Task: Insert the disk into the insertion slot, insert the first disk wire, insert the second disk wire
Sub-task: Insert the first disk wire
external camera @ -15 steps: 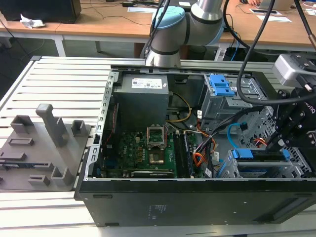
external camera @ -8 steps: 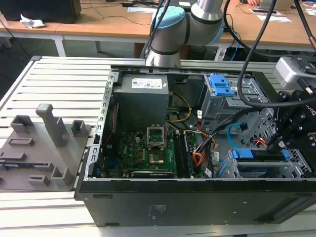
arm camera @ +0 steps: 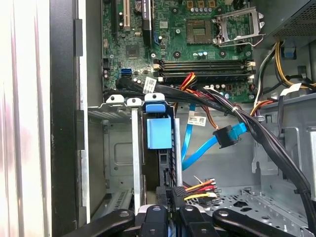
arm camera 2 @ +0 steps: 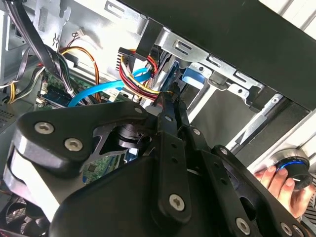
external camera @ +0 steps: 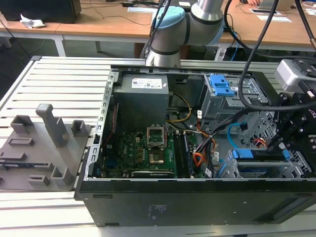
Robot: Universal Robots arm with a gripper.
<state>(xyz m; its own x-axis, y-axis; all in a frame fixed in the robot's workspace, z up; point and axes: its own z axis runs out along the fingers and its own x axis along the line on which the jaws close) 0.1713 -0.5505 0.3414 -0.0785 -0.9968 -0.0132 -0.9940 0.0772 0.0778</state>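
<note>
Power-supply label [external camera: 148,84], print too small to read

We count one gripper [arm camera 2: 170,96], one robot arm [external camera: 170,29], one open computer case [external camera: 197,202], one motherboard [external camera: 140,155], one power supply [external camera: 143,101], one hand [arm camera 2: 279,185].

Counter [external camera: 59,79]: grey slatted aluminium, with the slats running across the exterior view. A grey moulded fixture plate [external camera: 39,148] lies on it at the exterior view's left. Behind are wooden desks [external camera: 108,22] on white frames. One carries crumpled paper [external camera: 30,21] beside a dark box [external camera: 44,10]. Light is even and diffuse.
</note>
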